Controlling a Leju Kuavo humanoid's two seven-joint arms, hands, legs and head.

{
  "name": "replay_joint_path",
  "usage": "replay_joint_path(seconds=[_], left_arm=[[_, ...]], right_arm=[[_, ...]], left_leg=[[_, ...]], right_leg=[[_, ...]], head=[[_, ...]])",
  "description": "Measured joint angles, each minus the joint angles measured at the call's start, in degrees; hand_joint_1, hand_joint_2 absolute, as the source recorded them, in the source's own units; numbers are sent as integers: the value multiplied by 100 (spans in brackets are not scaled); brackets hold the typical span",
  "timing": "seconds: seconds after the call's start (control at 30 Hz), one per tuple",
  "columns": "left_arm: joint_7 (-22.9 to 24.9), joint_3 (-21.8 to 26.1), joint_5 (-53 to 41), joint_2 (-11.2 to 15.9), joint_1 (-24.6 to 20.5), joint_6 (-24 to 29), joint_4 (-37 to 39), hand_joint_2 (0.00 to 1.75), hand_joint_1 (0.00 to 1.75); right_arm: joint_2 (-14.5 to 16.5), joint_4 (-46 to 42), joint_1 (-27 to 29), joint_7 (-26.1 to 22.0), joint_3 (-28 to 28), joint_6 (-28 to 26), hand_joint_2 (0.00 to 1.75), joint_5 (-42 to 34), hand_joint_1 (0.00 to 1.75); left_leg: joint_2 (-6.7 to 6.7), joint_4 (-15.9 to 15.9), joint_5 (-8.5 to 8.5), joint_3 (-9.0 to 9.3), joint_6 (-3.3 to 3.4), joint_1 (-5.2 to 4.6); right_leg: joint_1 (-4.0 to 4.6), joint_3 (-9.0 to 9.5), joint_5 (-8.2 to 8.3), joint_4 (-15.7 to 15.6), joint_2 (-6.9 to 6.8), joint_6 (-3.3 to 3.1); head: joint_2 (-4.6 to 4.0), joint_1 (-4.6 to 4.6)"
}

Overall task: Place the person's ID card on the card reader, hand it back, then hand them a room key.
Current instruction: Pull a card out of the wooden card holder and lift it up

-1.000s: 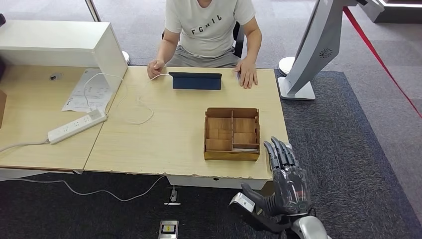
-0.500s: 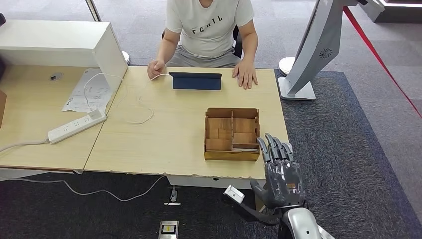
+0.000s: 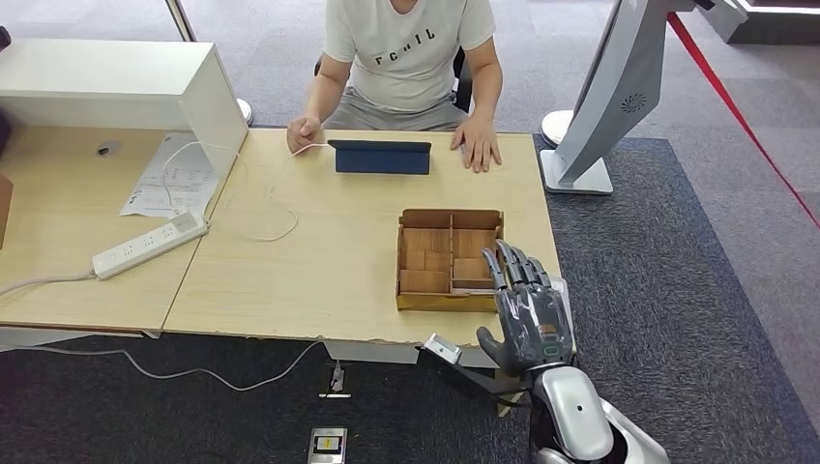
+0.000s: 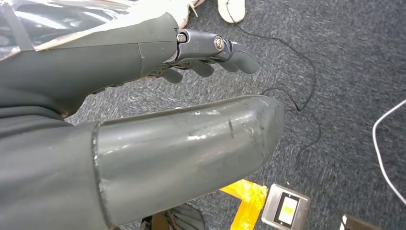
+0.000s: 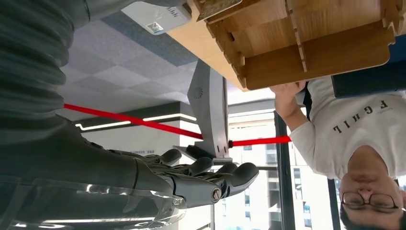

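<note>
Right hand: the right hand [image 3: 529, 314] is raised at the near right corner of the surface [image 3: 319, 261], just beside the wooden box; its fingers [image 3: 512, 266] are straight and spread, holding nothing.
Left hand: the left hand [image 4: 143, 110] hangs over the dark carpet [image 4: 344, 62], thumb out, fingers [image 4: 215, 52] stretched and loosely apart, nothing in them.
Wooden box: the divided wooden box [image 3: 451, 259] sits near the right front of the surface, its compartments facing up.
Tablet: the dark blue tablet stands at the far edge, right in front of the person.
Person: the person [image 3: 406, 58] sits across in a white T-shirt, 1 hand on each side of the tablet, resting on the surface.
ID card: I cannot make out a card anywhere.
Power strip: a white power strip [image 3: 150, 245] lies on the left.
</note>
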Motion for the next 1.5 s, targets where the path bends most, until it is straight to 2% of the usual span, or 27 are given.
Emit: replay_joint_path(seconds=[0.77, 0.97, 1.2, 1.5], left_arm=[[0, 0, -122, 43, 7, -84, 0, 0, 0], [1, 1, -125, 73, 11, -22, 1, 0, 0], [95, 2, -244, 122, 6, 84, 23, 0, 0], [43, 4, -311, 144, 6, 45, 24, 0, 0]], right_arm=[[202, 1378, -662, 6, 830, -381, 175, -1196, 0], [237, 1698, -784, -63, 1004, -534, 175, -1302, 0], [464, 2252, -1062, -265, 1211, -726, 175, -1374, 0], [612, 2682, -1316, -263, 1402, -747, 175, -1403, 0]], left_leg=[[-2, 0, 0, -1, 0, 0], [-2, 0, 0, -1, 0, 0], [-2, 0, 1, -1, 0, 0], [-2, 1, 1, -1, 0, 0]], right_leg=[[0, -1, 0, 0, -1, 0], [0, -1, 0, 0, -1, 0], [0, -1, 0, 1, -1, -1], [0, -1, 1, 1, -1, 0]], head=[[0, 0], [0, -1], [0, 0], [0, -1]])
